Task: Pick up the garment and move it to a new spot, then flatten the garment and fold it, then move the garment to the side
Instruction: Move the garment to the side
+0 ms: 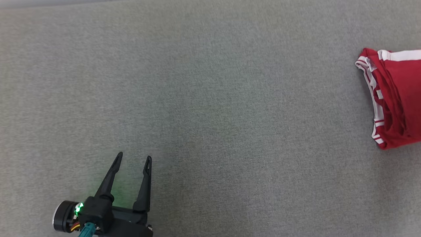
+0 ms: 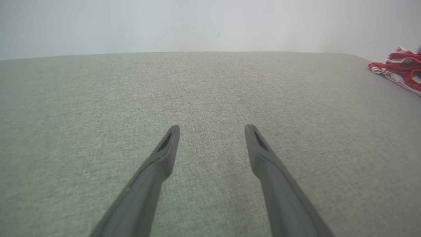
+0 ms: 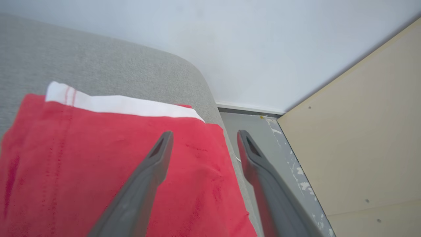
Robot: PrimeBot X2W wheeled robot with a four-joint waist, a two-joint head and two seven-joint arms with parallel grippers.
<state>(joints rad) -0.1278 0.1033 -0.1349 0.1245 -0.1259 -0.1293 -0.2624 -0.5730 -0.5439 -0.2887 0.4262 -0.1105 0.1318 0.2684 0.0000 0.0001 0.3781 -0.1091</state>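
Running off-frame, the garment (image 1: 396, 98) lies folded; left gripper (image 1: 134, 155) and right gripper (image 3: 204, 131) stand spread, empty.

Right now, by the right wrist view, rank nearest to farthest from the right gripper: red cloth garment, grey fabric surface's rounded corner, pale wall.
1. Red cloth garment, beneath the right gripper.
2. Grey fabric surface's rounded corner, beyond the garment.
3. Pale wall, behind.

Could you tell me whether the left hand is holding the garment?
No, the left hand is open over the bare surface, and the garment lies far to its right.
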